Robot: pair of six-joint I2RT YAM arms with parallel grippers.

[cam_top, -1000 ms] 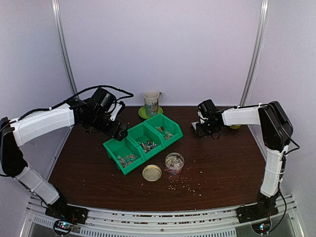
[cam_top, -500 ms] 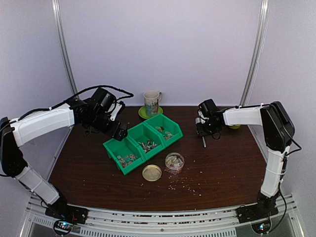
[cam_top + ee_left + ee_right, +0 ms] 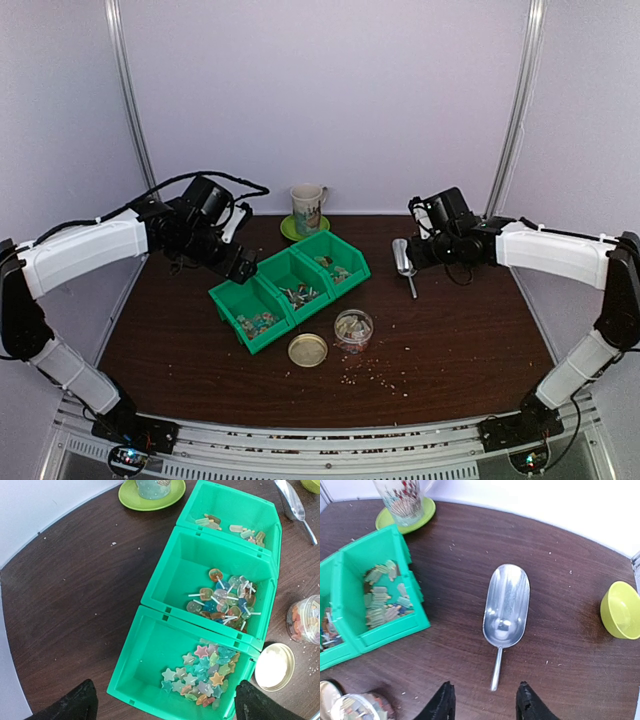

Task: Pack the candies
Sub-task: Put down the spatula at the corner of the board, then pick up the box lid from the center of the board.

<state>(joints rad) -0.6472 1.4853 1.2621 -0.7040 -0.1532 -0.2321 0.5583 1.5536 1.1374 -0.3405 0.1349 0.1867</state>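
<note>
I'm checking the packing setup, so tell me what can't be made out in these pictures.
Jar: left wrist view, right edge cuts it; fill level unclear.
Yellow bowl: right wrist view, right edge cuts it; top view, right arm covers it.
Loose specks: top view, too small to identify.
Mug: both wrist views, top edge cuts it.

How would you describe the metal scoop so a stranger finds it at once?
Find the row of three green bins on the dark table. The scoop lies just right of the far bin. It alone is shiny silver, with a thin handle.
</note>
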